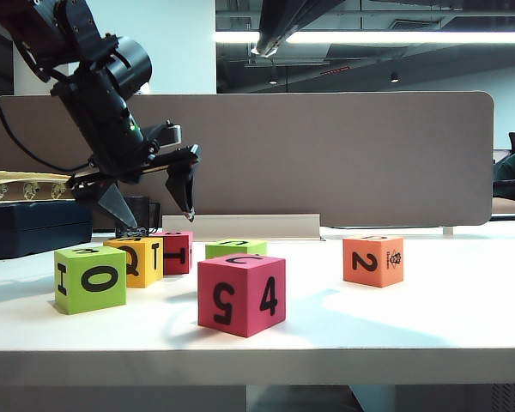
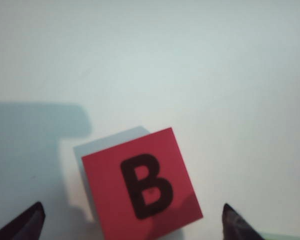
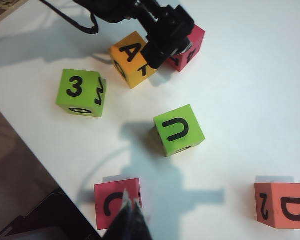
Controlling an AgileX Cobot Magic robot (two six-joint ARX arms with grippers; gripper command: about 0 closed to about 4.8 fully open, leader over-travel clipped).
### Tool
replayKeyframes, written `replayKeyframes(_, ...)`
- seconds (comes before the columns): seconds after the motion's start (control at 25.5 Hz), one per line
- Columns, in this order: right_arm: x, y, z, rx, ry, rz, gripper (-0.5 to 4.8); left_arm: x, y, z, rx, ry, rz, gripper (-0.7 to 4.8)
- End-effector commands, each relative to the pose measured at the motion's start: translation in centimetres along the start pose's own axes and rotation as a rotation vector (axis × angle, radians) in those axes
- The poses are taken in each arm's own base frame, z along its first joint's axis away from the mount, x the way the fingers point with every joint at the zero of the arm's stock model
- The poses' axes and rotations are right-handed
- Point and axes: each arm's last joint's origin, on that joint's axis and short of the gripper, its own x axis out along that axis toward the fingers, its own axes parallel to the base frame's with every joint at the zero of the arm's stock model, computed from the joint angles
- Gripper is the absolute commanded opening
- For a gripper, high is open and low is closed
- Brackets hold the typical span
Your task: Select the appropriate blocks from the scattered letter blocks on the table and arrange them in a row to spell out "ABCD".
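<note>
Nearest us, the red C block (image 1: 241,294) is untouched. We find the left gripper (image 1: 152,209), jaws spread, directly above the red B block (image 2: 141,185); the right gripper (image 3: 127,220), clenched empty, hangs high.

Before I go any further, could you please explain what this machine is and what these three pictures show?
It is a two-armed robot. The exterior view looks across the white table at six foam letter blocks. The left gripper hangs over the back-left ones, jaws wide open. The left wrist view looks down from that arm at the red B block between those jaws. The right wrist view looks down on the table from higher up; the right gripper has its jaws shut. Neither holds anything.
</note>
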Motion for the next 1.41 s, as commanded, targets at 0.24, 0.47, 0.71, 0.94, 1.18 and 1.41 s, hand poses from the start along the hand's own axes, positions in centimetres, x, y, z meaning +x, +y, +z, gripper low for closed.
replayKeyframes(0.24,-0.2,0.1,0.2,-0.004,-0.013,-0.004,-0.02,1.5,-1.5,0.1,0.034,-0.056,0.017,4.79)
replayKeyframes(0.47,-0.2,0.1,-0.2,-0.002,0.028,-0.003,-0.01,2.0,-1.3,0.0,0.033,-0.055,0.067,4.79)
replayKeyframes(0.71,-0.2,0.1,-0.2,-0.002,0.028,-0.003,-0.02,2.5,-1.2,-0.2,0.032,-0.046,0.067,3.62)
replayKeyframes(0.94,-0.2,0.1,-0.2,-0.002,0.027,-0.003,-0.01,2.8,-1.2,-0.4,0.032,-0.033,0.068,3.62)
replayKeyframes(1.18,-0.2,0.1,-0.2,-0.003,0.027,-0.003,-0.01,2.9,-1.3,-0.5,0.033,-0.026,0.036,2.67)
replayKeyframes(1.41,-0.2,0.1,-0.2,-0.003,0.026,-0.003,-0.02,2.8,-2.2,-0.5,0.048,-0.02,-0.029,2.68)
